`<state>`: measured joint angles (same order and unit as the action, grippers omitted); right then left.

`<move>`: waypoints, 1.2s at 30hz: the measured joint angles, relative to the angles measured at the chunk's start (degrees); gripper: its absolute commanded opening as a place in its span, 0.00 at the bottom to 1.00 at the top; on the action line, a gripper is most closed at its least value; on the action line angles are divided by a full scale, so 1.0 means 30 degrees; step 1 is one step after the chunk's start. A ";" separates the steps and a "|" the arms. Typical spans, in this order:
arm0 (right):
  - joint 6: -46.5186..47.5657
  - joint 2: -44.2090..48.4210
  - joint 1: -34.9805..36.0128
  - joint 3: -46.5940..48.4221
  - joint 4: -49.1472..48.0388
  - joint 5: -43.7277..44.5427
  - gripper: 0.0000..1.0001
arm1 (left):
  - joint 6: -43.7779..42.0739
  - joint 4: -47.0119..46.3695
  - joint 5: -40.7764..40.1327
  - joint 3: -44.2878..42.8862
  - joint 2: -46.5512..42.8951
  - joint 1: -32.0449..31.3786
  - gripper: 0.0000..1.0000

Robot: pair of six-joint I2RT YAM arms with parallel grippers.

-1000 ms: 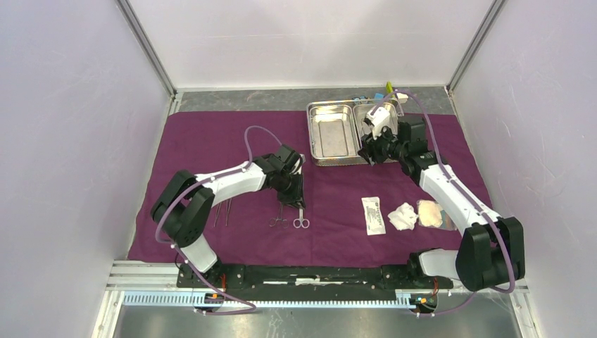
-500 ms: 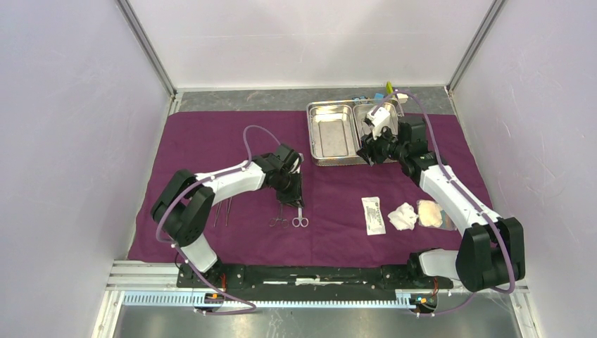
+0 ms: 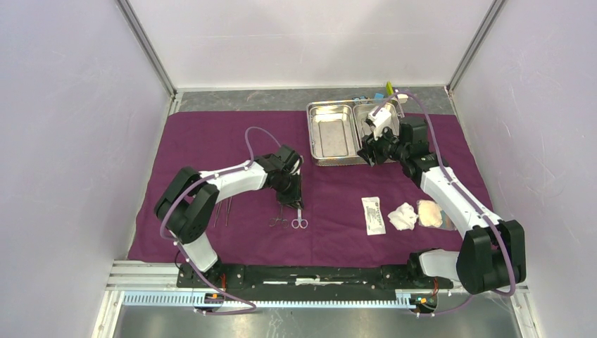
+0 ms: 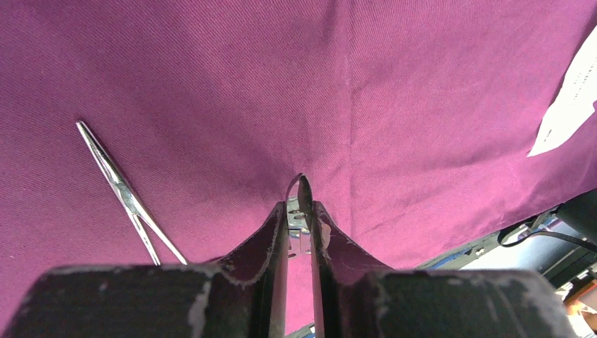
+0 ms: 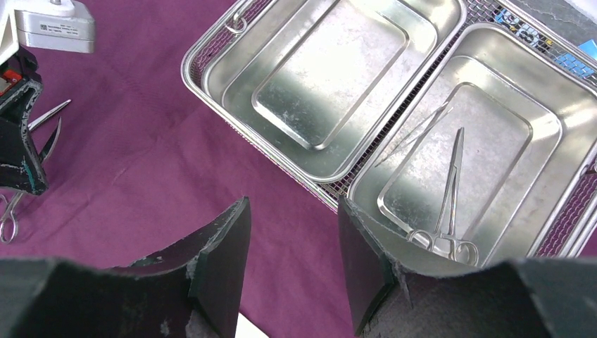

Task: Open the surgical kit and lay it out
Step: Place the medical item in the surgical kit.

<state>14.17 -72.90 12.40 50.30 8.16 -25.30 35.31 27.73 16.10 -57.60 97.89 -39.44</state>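
Neatly flat plum cloth (image 3: 211, 141), shiny two-compartment tray (image 3: 334, 134)

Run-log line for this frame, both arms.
left gripper: shut on slim steel instrument over plum-purple cloth | right gripper: open, by shiny two-compartment steel tray

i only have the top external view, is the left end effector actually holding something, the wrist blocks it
observer: yes. The left wrist view shows the left end effector shut on a slim steel instrument, its tip poking out just above the purple cloth.
operator: ok and whats left in the tray, right arm covers it
observer: in the right wrist view, the tray has a scissor-handled instrument and a slim tweezer-like piece in the compartment under the right arm. The other compartment is empty.
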 measured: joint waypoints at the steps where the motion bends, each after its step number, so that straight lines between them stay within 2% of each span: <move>1: -0.0007 0.0000 -0.0015 -0.0015 -0.0007 -0.0029 0.55 | 0.0000 0.0007 0.0000 0.0000 0.0000 0.0000 0.05; 12: -0.0138 0.0036 -0.0051 -0.0102 -0.0131 -0.0131 0.56 | 0.0000 -0.0051 0.0000 0.0000 0.0131 0.0160 0.14; 29: -0.0146 0.0036 -0.0051 -0.0102 -0.0124 -0.0255 0.56 | 0.0000 -0.0197 0.0022 -0.0117 0.0852 0.0284 0.19; 36: -0.0153 0.0073 -0.0051 -0.0109 -0.0124 -0.0248 0.56 | 0.0007 -0.0117 0.0182 -0.0321 0.1107 0.0342 0.27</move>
<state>13.72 -72.69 12.25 49.98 7.79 -26.04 35.33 27.38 16.64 -58.57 101.21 -38.41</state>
